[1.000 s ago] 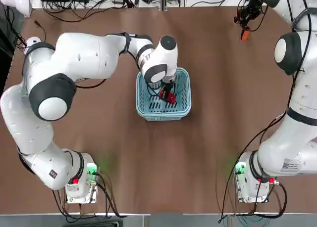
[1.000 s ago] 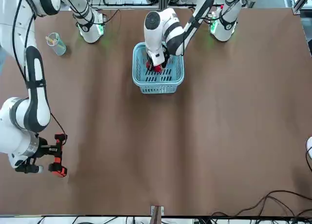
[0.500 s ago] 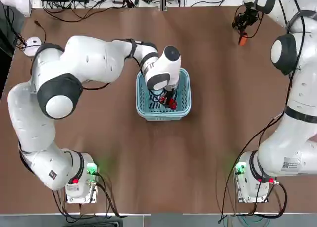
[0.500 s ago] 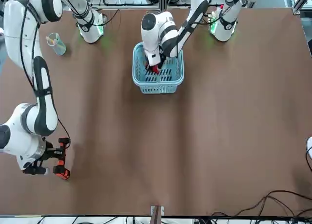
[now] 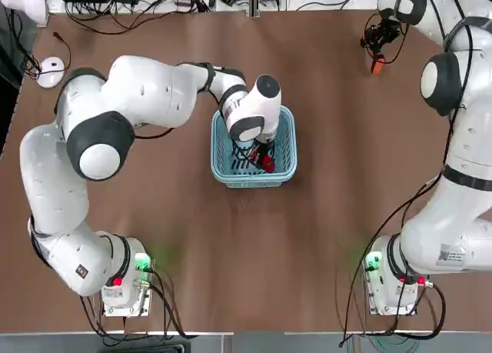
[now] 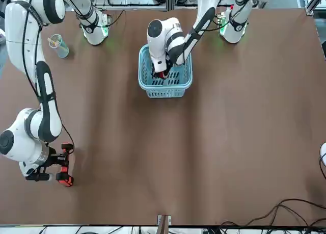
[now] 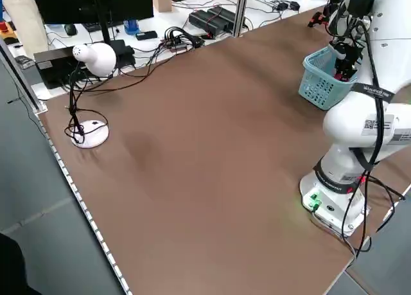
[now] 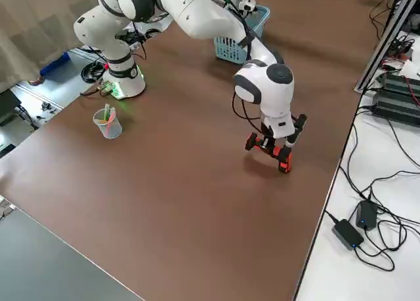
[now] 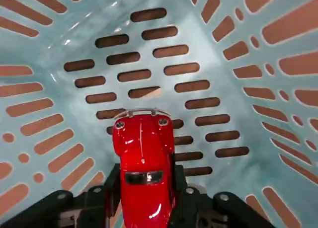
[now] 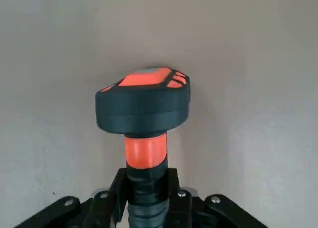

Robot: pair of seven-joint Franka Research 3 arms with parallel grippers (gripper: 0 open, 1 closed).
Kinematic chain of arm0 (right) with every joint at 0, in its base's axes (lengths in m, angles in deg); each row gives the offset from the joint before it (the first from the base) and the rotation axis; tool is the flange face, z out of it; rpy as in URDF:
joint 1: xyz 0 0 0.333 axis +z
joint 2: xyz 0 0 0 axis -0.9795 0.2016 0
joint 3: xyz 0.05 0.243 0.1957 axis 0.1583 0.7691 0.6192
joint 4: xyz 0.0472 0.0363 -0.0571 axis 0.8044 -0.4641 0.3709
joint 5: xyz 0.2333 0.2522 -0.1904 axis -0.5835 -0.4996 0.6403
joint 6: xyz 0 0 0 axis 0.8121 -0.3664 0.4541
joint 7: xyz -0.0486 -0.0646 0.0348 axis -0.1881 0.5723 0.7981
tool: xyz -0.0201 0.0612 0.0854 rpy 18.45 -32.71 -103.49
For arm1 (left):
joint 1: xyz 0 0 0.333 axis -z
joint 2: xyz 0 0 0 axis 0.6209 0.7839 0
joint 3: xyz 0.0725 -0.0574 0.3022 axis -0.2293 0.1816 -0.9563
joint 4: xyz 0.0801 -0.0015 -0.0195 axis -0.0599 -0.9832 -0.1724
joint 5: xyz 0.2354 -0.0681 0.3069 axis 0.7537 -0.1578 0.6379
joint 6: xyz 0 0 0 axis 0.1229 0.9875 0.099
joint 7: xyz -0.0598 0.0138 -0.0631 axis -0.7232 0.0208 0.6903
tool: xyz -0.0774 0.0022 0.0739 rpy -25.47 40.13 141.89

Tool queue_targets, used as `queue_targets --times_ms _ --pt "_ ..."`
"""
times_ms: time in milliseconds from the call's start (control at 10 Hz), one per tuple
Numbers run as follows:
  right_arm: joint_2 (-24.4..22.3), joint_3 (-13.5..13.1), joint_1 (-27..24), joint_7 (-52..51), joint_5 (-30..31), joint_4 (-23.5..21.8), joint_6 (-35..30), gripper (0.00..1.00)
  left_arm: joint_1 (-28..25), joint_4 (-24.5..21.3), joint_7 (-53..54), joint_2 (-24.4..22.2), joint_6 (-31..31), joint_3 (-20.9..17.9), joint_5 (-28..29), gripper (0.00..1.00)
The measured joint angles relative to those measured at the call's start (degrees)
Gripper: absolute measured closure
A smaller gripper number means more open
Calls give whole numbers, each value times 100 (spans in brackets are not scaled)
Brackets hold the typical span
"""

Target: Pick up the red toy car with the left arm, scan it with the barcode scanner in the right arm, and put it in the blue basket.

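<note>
The red toy car [image 9: 143, 163] hangs just above the slotted floor of the blue basket [image 5: 286, 138], held between the fingers of my left gripper [image 5: 264, 154], which reaches down into the basket at the table's middle. From across the table the red toy car [image 6: 162, 74] shows under the left gripper [image 6: 161, 71] inside the blue basket [image 6: 168, 91]. My right gripper [image 5: 377, 44] is at the far right of the table, shut on the barcode scanner [image 10: 143, 106]. That barcode scanner [image 8: 281, 155] is held low over the tabletop, with its orange handle in the fingers.
A clear cup [image 6: 58, 45] with pens stands near the right arm's base. A white desk lamp [image 7: 90, 70] sits at the left back corner of the table. Cables and boxes lie along the table's far edge [image 5: 154, 7].
The left gripper has sunk a little deeper into the basket with the car. The right arm has shifted slightly at the table's far right, still holding the scanner.
</note>
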Motion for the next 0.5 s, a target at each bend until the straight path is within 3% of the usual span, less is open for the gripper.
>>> queue_targets --times_ms 500 --pt "2 3 -1 -39 0 -177 362 63 -1 164 0 269 -14 -13 135 56"
